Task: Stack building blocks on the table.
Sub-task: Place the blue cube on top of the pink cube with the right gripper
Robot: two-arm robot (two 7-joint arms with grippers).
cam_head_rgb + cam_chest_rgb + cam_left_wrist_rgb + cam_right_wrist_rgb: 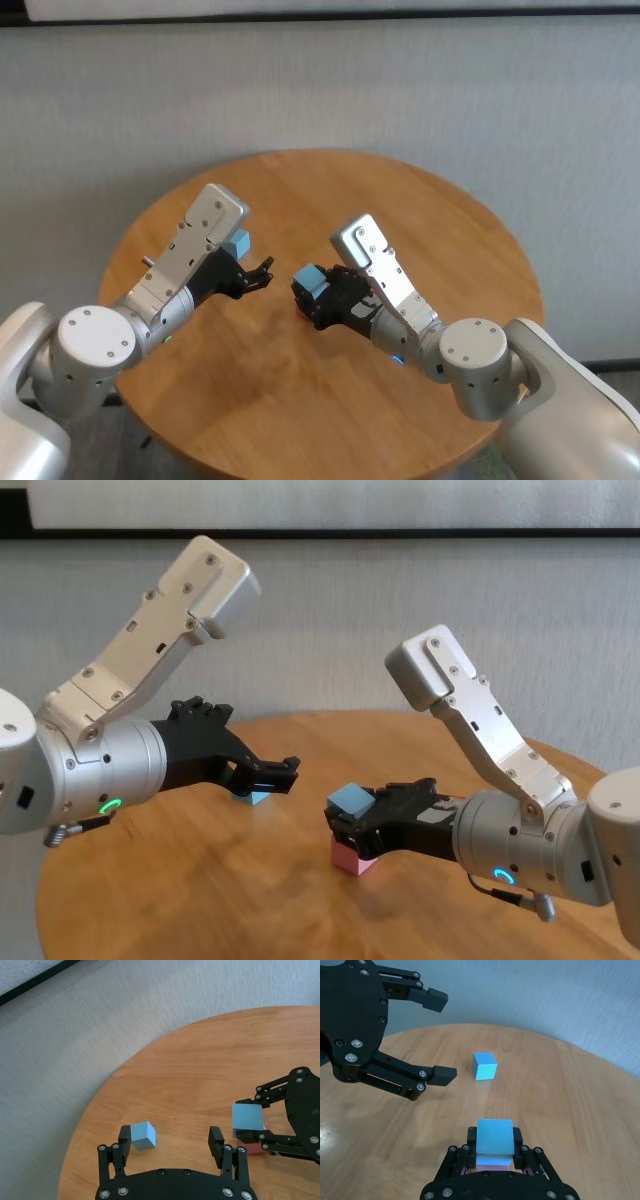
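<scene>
My right gripper point(312, 290) is shut on a light blue cube point(349, 802) that rests on top of the pale pink cube point(355, 858) near the middle of the table point(400, 200). In the right wrist view the blue cube point(495, 1136) sits between the fingers with the pink cube point(492, 1161) under it. My left gripper point(170, 1140) is open and empty, held above the table. The second light blue cube point(143, 1135) lies on the table just beyond one of its fingertips point(124, 1135). This cube also shows in the right wrist view point(484, 1065).
The round wooden table ends at a curved edge point(105, 1090), with grey floor and a wall beyond it. The two grippers face each other a short way apart. Bare wood point(300, 400) lies toward the near side.
</scene>
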